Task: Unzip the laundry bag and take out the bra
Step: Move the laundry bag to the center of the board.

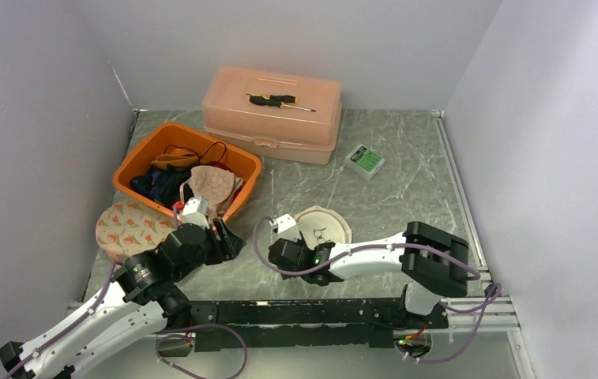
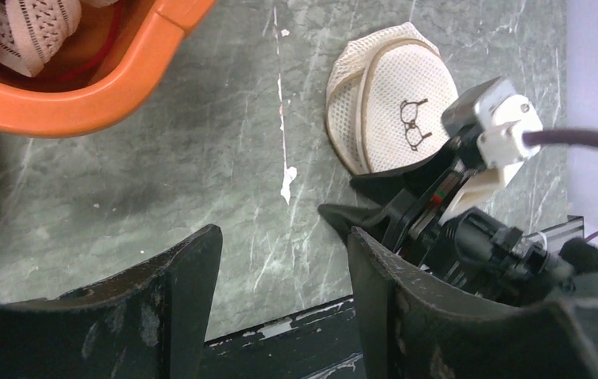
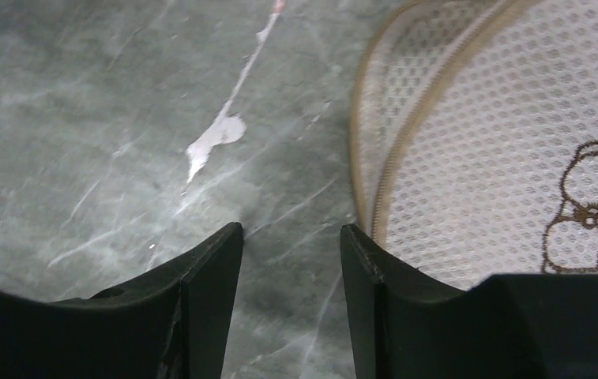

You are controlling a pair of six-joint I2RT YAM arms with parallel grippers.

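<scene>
Right wrist: right fingers (image 3: 201,300) parted, empty, just beside zip (image 3: 385,197) of bag (image 3: 485,158), likely seeking its pull; left fingers (image 2: 177,308) open too.

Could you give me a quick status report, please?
Left gripper open, empty. Right gripper open, fingers beside mesh laundry bag. Bag looks zipped. Nothing in the way.

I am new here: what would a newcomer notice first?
The orange basket of clothes, at the left of the table, stands out first. At the back sits a pink toolbox with a screwdriver on top. The white laundry bag lies mid-table beside the right hand.
</scene>
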